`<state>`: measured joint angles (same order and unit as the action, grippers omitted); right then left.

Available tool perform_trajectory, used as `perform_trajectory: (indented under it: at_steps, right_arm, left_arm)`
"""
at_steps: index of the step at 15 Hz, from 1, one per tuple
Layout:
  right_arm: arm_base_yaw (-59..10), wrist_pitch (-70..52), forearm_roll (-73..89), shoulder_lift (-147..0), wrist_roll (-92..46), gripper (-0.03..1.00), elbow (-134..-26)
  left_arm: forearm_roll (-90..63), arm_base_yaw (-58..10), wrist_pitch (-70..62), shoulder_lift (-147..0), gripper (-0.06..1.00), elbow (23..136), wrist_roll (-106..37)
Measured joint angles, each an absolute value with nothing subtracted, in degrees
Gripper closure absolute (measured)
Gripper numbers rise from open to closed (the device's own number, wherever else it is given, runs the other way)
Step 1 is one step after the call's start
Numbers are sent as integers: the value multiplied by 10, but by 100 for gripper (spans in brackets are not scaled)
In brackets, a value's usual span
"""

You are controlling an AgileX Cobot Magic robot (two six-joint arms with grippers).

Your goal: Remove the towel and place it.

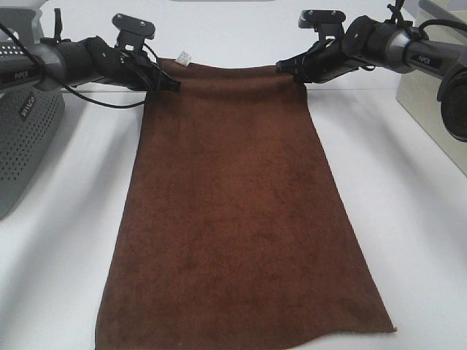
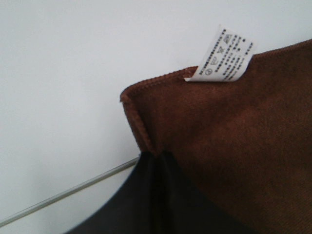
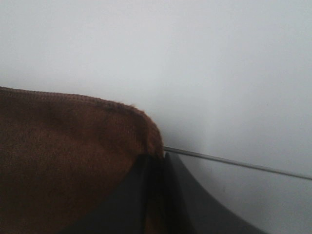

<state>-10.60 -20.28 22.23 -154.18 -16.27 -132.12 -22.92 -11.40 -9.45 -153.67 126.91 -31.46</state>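
Observation:
The towel [image 1: 241, 211] is a long dark brown cloth lying on the white table [image 1: 66, 240] with its far end held up off it, its length running from the far side to the near edge. A small white tag [image 1: 184, 57] sticks out of its far short edge. My left gripper [image 1: 171, 84] is shut on the far left corner, and the left wrist view shows the towel [image 2: 234, 146] pinched at the left gripper [image 2: 158, 156], with the tag [image 2: 222, 56] close by. My right gripper [image 1: 284, 69] pinches the far right corner; in the right wrist view the towel [image 3: 63, 161] runs between the right gripper's [image 3: 157, 158] narrow jaws.
A grey perforated basket [image 1: 22, 138] stands at the left edge of the table. A beige box [image 1: 430, 109] sits at the right, behind the right arm. White table surface lies bare on both sides of the towel.

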Motion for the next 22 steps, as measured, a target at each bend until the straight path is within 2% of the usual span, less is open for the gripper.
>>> perform_trajectory:
  at_steps: [1, 2, 4, 5, 6, 7, 10, 13, 16, 18, 20, 22]
  right_arm:
    - [-106, -203, 222, -1542, -163, 73, -1321]
    - [-106, -203, 222, -1542, -163, 56, -1321]
    - [-106, -205, 222, -1542, -163, 28, -1321]
    - [-106, -214, 217, -1542, -163, 21, -1321]
    - [-106, -232, 211, -1542, -163, 19, -1321]
    - [-106, -252, 203, -1542, -163, 18, -1321]
    - [-106, -329, 180, -1511, -163, 17, -1321]
    - [-106, -433, 172, -1429, -147, 17, -1321]
    - [-106, -566, 172, -1350, -100, 17, -1322]
    - [-106, -614, 169, -1309, -87, 17, -1322]
    - [-106, -647, 139, -1269, -70, 17, -1322]
    - [-106, -686, 98, -1231, -42, 17, -1322]
  left_arm:
    - [-229, -114, -92, -1538, 89, 1269, -315]
    - [-229, -114, -88, -1540, 80, 1269, -315]
    - [-229, -114, -72, -1541, 50, 1269, -310]
    - [-230, -114, -64, -1541, 36, 1269, -303]
    - [-230, -114, -62, -1541, 27, 1269, -299]
    - [-230, -114, -62, -1541, 23, 1269, -294]
    - [-225, -114, -92, -1532, 20, 1269, -291]
    - [-214, -114, -238, -1460, 18, 1269, -277]
    - [-159, -112, -380, -1377, 8, 1269, -188]
    - [-81, -109, -439, -1332, 7, 1269, -105]
    - [-14, -86, -498, -1289, 7, 1269, -23]
    - [12, -11, -573, -1240, 7, 1269, 7]
